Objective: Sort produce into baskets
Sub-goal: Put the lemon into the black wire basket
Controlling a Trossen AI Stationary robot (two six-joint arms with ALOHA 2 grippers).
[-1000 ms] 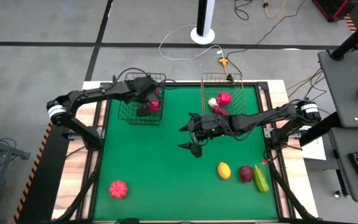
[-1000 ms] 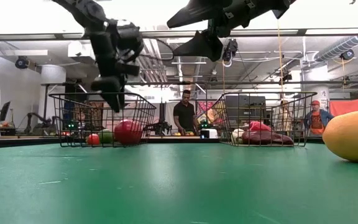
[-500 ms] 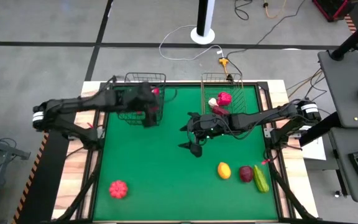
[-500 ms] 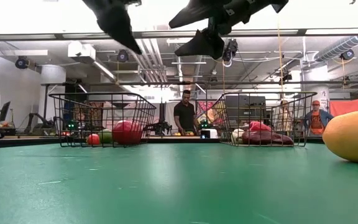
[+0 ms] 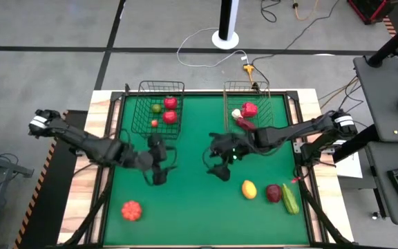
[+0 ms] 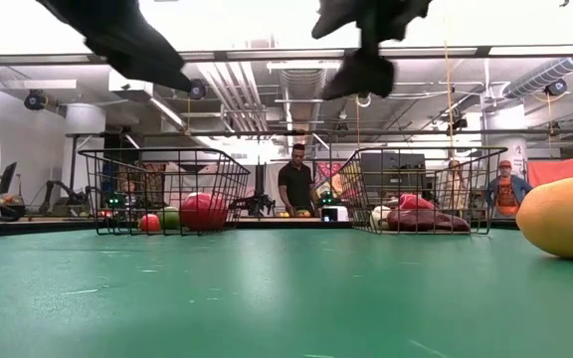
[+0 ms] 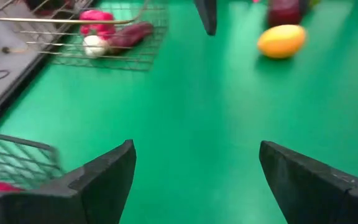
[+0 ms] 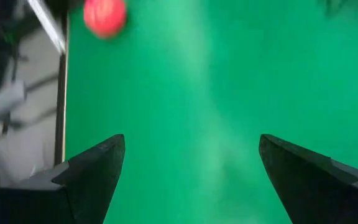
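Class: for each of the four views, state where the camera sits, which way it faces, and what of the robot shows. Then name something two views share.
High: above the table, facing down; both arms, left end effector, right end effector.
Low: at table height, facing the black basket and copper basket; arms overhead.
Left wrist: on the left arm, facing the copper basket; open fingers.
Right wrist: on the right arm, facing a red fruit; open fingers.
Shared: the yellow fruit in high, low and left wrist.

No legible text or labels.
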